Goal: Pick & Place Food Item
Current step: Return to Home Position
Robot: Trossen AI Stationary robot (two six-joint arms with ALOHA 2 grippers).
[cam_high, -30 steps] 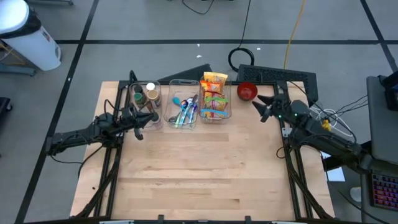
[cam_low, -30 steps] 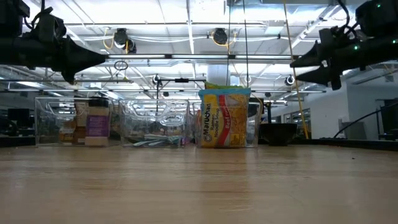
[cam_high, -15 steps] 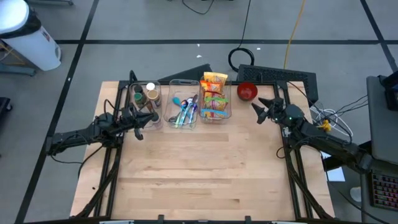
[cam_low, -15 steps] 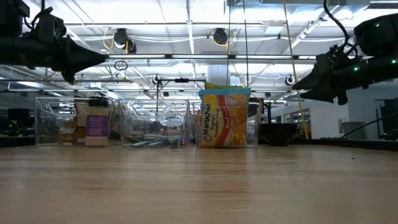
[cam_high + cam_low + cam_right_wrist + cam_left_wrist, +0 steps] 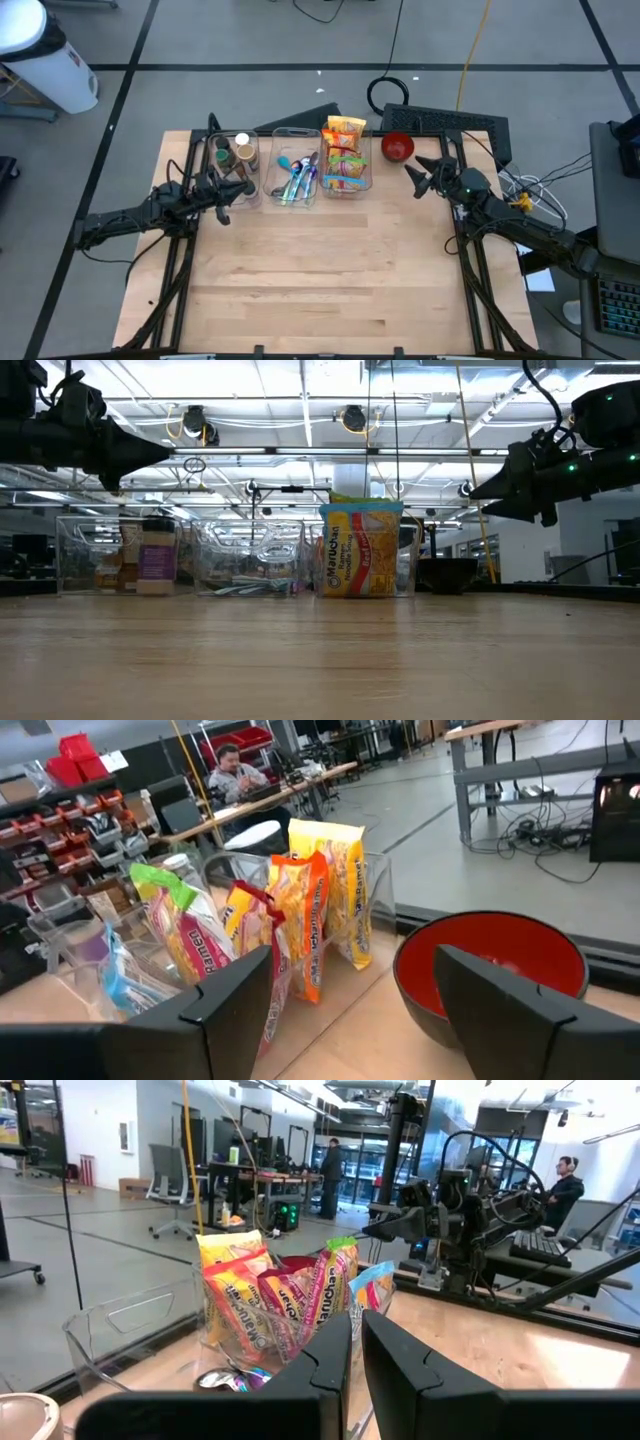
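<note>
Sorting done, both arms are hanging above the table: the left gripper [image 5: 246, 187], fingers drawn almost together on nothing, is hovering at the near end of the left bin [image 5: 210, 165], while the right gripper [image 5: 414, 178], spread wide and empty, is sitting just beside the red bowl [image 5: 397, 147]. The noodle packs [image 5: 344, 150], yellow, orange and green, are standing on edge in the right bin [image 5: 369, 170], ranked along its front-to-back length. They are lying between the two grippers, nearer the right one. Heading home is looking like a plain retreat, neither arm yet backing away from the row of bins
</note>
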